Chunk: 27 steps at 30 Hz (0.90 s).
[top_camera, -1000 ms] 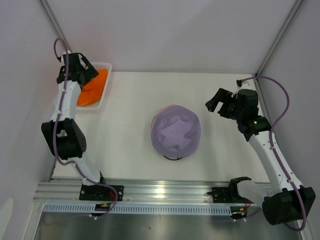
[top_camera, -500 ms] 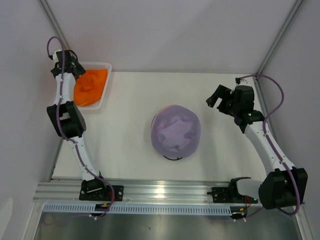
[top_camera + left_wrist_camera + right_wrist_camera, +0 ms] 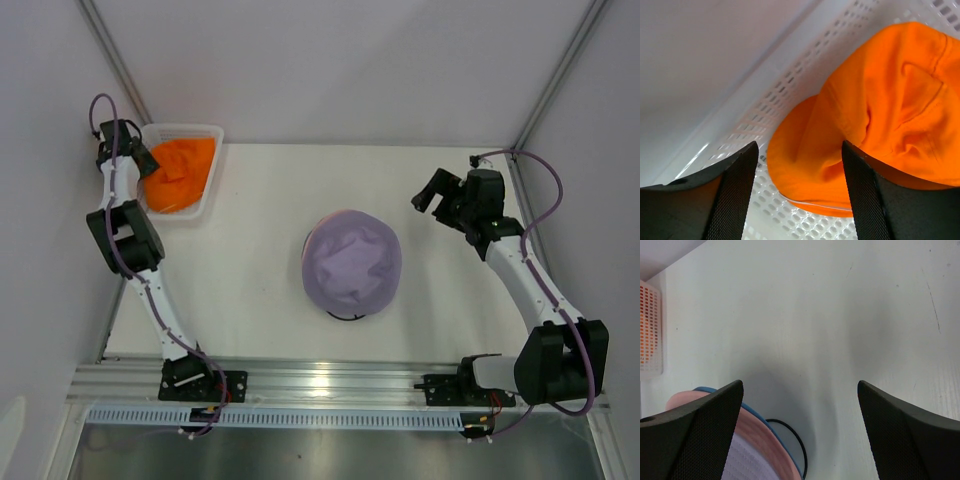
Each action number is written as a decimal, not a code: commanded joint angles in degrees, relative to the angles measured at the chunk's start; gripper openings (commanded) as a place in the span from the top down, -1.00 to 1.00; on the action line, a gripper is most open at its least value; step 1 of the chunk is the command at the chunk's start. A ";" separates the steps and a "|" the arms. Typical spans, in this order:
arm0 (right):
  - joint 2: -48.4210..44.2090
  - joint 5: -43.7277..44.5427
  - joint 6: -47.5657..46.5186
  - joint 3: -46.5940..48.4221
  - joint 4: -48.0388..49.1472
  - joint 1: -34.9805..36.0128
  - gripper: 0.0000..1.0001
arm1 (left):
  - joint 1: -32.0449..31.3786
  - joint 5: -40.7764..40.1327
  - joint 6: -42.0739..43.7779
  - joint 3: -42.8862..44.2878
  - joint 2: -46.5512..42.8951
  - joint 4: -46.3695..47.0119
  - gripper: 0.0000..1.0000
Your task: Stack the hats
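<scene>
1. Left tool (image 3: pixel 798 150) hangs low inside the white mesh basket (image 3: pixel 790 85). Its two fingers stand apart with a fair gap, and nothing is pinched between them.
2. Just ahead of that gap lies the near brim of the orange hat (image 3: pixel 880 115), crumpled on the basket floor. Its crown spreads away ahead and to the right of the fingers in the wrist view.
3. Right tool (image 3: pixel 800 390) is spread wide and empty, held above the bare tabletop (image 3: pixel 250 260).
4. Below and to the left of the right tool sits the pile, with the lavender hat (image 3: pixel 352 262) on top. A pink rim (image 3: pixel 755 435) and a blue rim (image 3: pixel 705 389) peek out beneath it, and a thin black wire loop (image 3: pixel 790 432) shows at its edge.
5. The step in hand looks like picking up the orange hat, the only one not on the pile.
6. The next move calls for the left tool to pinch a fold of brim firmly and lift it clear of the basket wall. It then has to carry the hat over and set it centred on the lavender one. The floppy cloth may slip or drag on the mesh.
</scene>
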 commanded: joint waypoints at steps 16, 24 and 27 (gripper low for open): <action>-0.39 -0.30 1.30 3.46 2.41 -0.17 -0.99 | 0.59 9.38 3.64 7.09 3.23 -4.55 0.99; -0.74 -4.78 -0.37 5.74 4.25 -0.26 -0.99 | -1.25 12.20 2.05 5.34 -13.17 -4.38 0.99; 0.49 -8.03 -0.98 8.99 3.20 -0.26 -0.99 | -2.30 15.79 -0.93 3.40 -18.73 -4.64 0.99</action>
